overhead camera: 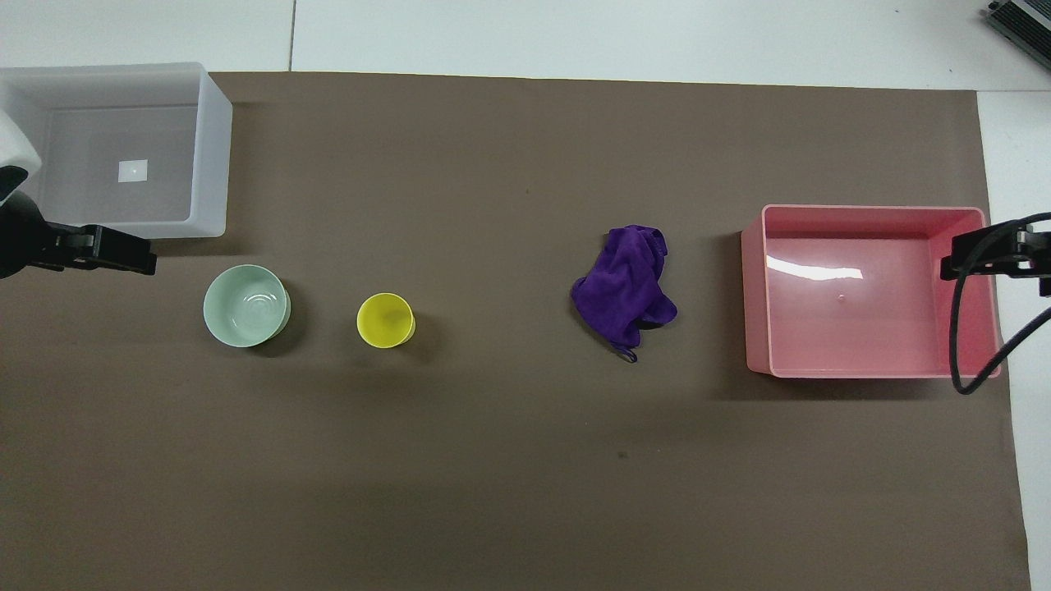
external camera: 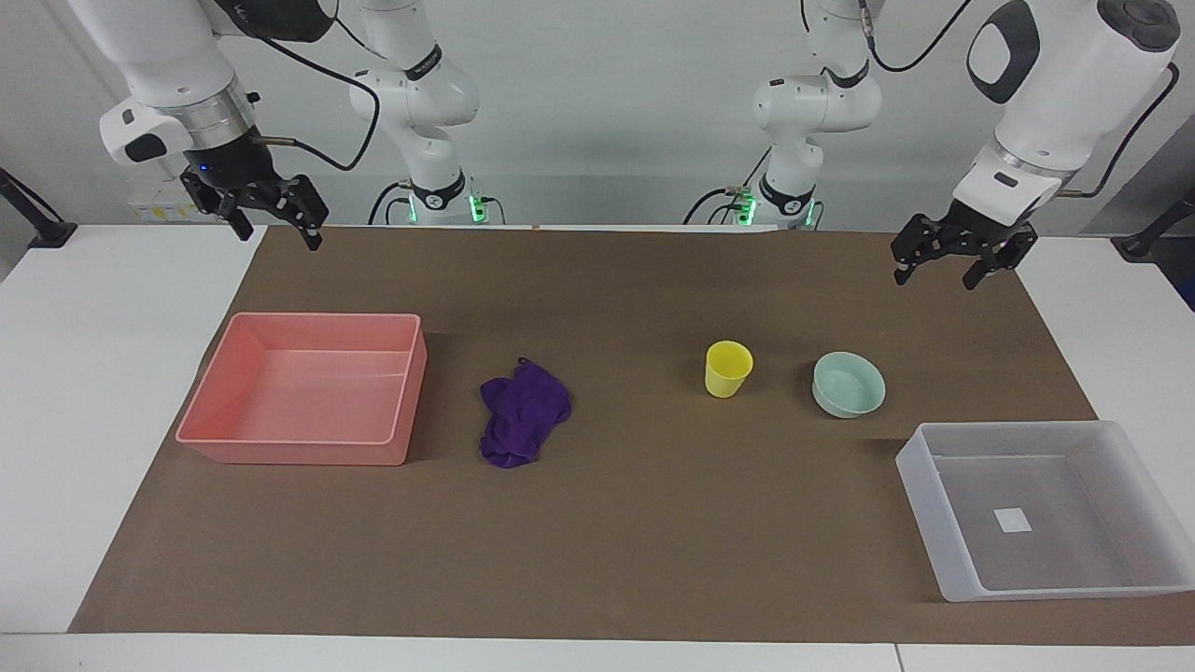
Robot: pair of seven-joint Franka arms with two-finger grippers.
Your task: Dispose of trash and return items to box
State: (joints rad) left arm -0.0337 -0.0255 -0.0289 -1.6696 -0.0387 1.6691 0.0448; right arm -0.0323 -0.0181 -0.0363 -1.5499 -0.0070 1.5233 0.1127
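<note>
The trash, a crumpled deep-purple cloth, lies on the brown mat beside the pink bin. The items stand side by side toward the left arm's end: a yellow cup and a pale mint bowl, both upright. The box, a translucent whitish bin, holds nothing and sits farther from the robots than the bowl. My left gripper hangs open over the mat at its own end. My right gripper hangs open above the pink bin's end, holding nothing.
A pink rectangular bin with nothing in it stands at the right arm's end. The brown mat covers most of the white table. A black cable loops down from the right arm over the pink bin in the overhead view.
</note>
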